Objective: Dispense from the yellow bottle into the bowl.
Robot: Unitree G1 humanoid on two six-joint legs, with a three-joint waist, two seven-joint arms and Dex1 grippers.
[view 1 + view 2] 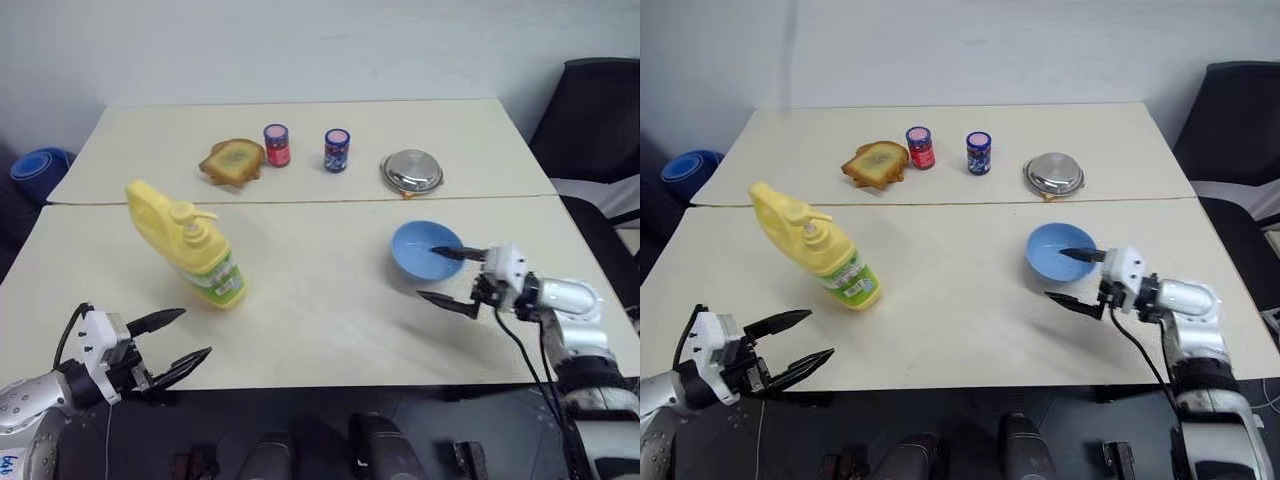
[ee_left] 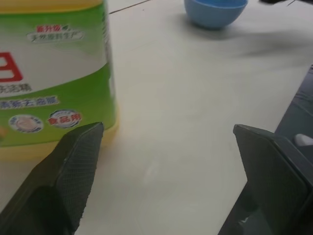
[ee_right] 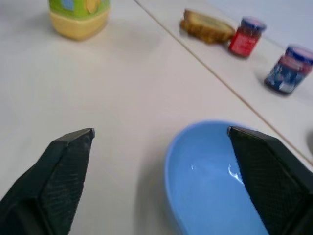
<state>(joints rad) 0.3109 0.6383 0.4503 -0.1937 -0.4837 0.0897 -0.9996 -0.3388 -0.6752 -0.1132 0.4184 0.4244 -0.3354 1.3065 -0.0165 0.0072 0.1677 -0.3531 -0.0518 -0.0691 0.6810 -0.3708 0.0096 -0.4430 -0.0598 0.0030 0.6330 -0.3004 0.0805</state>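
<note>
Left hand (image 1: 172, 344) spread empty at table's (image 1: 330, 320) near edge — right hand (image 1: 452, 277) gapes beside bowl (image 1: 420, 250).

bare table (image 1: 320, 290) between yellow bottle (image 1: 190, 248), bowl (image 1: 425, 250)

We have two arms with shiny silver shells and dark joints. Each one ends in a white block with two thin black fingers that come to a point. On the left gripper (image 1: 182, 348) a black cable makes a loop. On the right gripper (image 1: 452, 278) a black cable hangs down. Up close, the finger pads (image 3: 66, 171) look bumpy like a grid.
</note>
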